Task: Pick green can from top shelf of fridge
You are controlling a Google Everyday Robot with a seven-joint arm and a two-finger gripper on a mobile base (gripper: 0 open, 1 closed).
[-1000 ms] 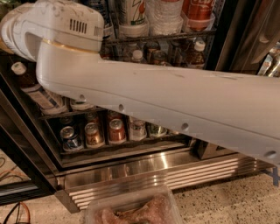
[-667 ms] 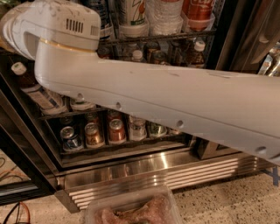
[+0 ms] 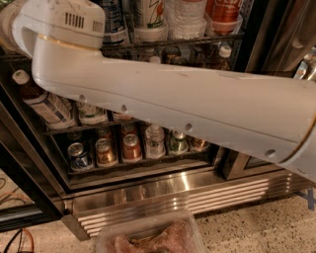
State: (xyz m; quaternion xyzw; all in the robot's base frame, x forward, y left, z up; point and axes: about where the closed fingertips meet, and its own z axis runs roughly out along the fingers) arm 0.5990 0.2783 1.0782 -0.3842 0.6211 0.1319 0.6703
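My white arm [image 3: 187,106] crosses the whole view from lower right to upper left, its elbow housing [image 3: 66,22] in front of the fridge [image 3: 187,195]. The gripper is out of view, past the top left edge. The top shelf [image 3: 173,42] runs along the top, its wire front bar under clear cup-like trays. Only the lower parts of what stands in them show: a blue-and-white can [image 3: 112,22], a pale can with green and red marks [image 3: 148,12], a clear bottle [image 3: 185,17] and a red can [image 3: 224,12]. I cannot tell whether the pale one is the green can.
Lower wire racks hold short cans [image 3: 123,148] and bottles [image 3: 47,106]. The black door frame [image 3: 274,29] stands at the left. A clear plastic tub [image 3: 148,237] with brownish contents sits on the speckled floor in front of the ribbed steel base.
The arm's elbow housing has shifted slightly up and to the left. Nothing in the fridge has moved.
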